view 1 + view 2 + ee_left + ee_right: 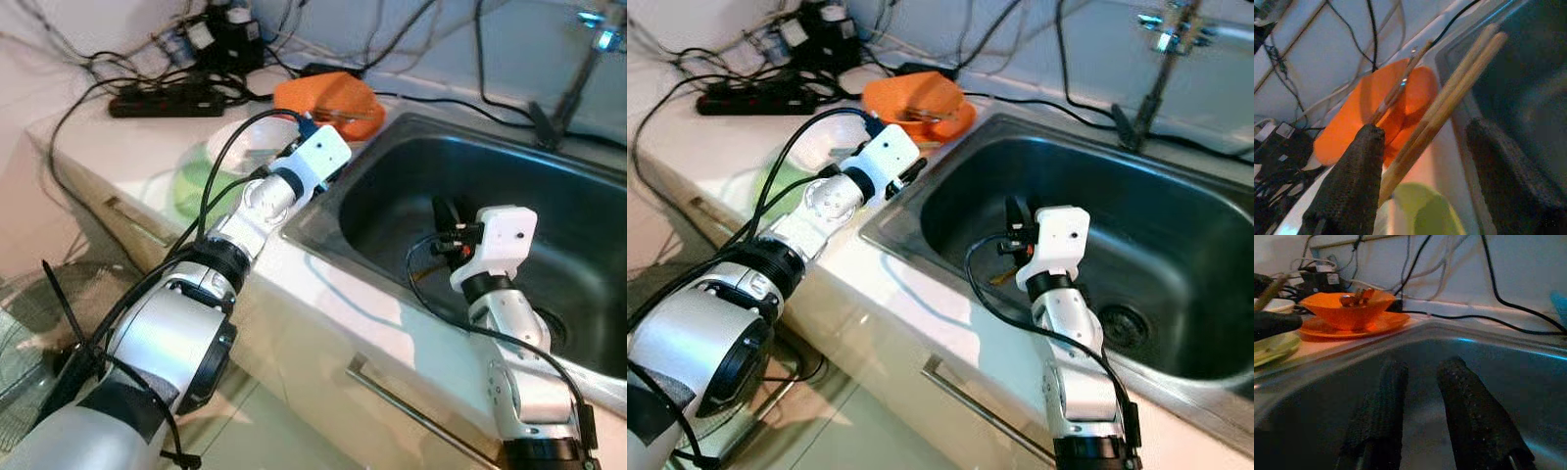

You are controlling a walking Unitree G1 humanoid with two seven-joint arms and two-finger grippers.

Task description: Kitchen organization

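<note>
Left tool [1420, 161] spread wide around chopsticks [1449, 103] beside sink [392, 157]; right tool [1425, 416] narrowly parted above sink.

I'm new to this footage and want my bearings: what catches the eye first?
The steel sink, with the right hand held above it. Beside its rim, the left hand has a pair of wooden chopsticks between its fingers, pointing toward an orange bowl on the counter.

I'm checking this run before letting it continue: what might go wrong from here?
The chopsticks lie between the left gripper's open fingers, unclamped, near the sink edge; they may slip in. The left arm's cable hangs over the green plate and could drag it. The right gripper is above the sink and may scrape the basin if lowered.
</note>
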